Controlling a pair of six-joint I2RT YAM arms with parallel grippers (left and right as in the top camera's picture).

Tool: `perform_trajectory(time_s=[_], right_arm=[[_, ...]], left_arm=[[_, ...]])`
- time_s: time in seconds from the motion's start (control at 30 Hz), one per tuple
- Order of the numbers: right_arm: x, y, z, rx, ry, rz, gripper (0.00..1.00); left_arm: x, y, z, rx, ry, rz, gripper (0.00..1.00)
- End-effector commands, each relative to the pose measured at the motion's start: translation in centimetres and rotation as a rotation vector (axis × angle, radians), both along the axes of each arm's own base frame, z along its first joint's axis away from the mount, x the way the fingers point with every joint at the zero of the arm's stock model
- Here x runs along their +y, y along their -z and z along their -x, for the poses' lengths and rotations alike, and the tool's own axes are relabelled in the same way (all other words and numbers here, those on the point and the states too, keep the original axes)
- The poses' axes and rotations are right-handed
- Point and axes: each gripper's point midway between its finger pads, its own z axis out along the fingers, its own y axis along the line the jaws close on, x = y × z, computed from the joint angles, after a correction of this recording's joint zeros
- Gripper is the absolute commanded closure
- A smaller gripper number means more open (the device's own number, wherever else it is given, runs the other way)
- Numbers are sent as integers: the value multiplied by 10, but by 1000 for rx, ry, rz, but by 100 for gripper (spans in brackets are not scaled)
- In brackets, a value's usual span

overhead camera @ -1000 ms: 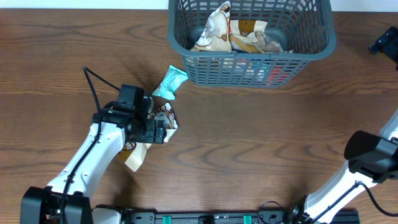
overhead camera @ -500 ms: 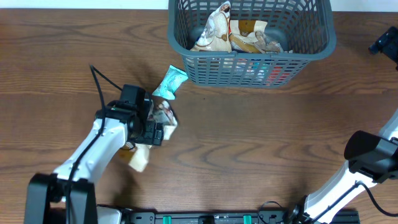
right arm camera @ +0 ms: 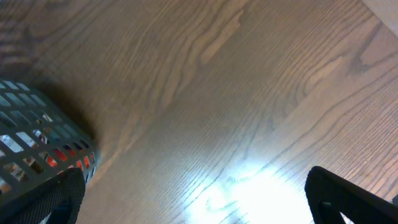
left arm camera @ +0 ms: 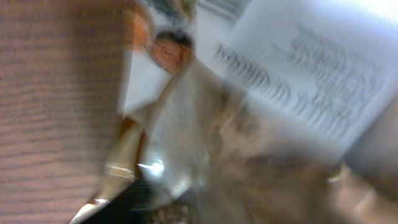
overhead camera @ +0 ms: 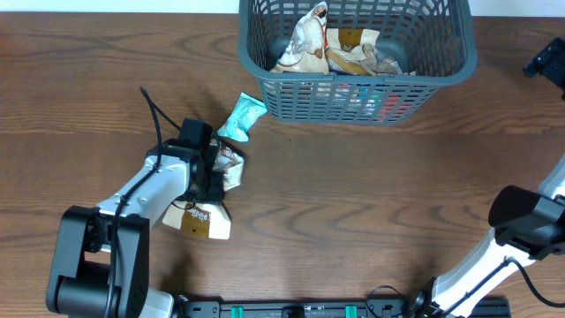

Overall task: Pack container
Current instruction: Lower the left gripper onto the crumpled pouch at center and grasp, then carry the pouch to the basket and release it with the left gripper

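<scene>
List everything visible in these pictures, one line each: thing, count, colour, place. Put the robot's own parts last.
container: one, dark grey-blue, far middle of the table.
packets inside: several, mostly cream and brown, in the container; exact count unclear.
teal packet: one, teal, on the table beside the container's near-left corner.
printed packet: one, white and brown, at the left arm's tip.
table: one, brown wood.
left arm: one, white and black; grip unclear.
right arm: one, white and black; fingers wide apart.
</scene>
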Motion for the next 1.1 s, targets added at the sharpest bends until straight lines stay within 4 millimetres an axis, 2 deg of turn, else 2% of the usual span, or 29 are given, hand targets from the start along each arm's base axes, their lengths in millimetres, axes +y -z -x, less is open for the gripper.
perform_trajectory(time_s=[0.0,0.17,0.23,0.3,0.47,0.57,0.73,0.8,0.87,0.93,1.07], right_arm=[[-4,0,3,15,-1,16,1],[-4,0,3,15,-1,16,1],[-4,0,3,15,-1,16,1],[-4,0,3,15,-1,16,1],[-4,0,3,15,-1,16,1],[-4,0,3,15,-1,16,1],[-4,0,3,15,-1,16,1],[-4,0,3,15,-1,16,1],[-4,0,3,15,-1,16,1],[-4,0,3,15,-1,16,1],[-4,0,3,15,-1,16,1]], left_arm=[[5,19,14,71,-59,-13,94],[3,11,7,57,-115,-7,94],[2,-4,0,47,-143,-2,94],[-1,-28,-13,19,-164,11,94],[-16,-131,-61,-160,-165,89,94],[-24,-210,-90,-321,-152,137,94],[-41,-326,-117,-596,-117,227,94],[-48,-363,-121,-691,-101,262,94],[-55,-391,-126,-772,-85,294,94],[-67,-409,-132,-840,-76,339,94],[-103,-419,-145,-900,-24,403,94]])
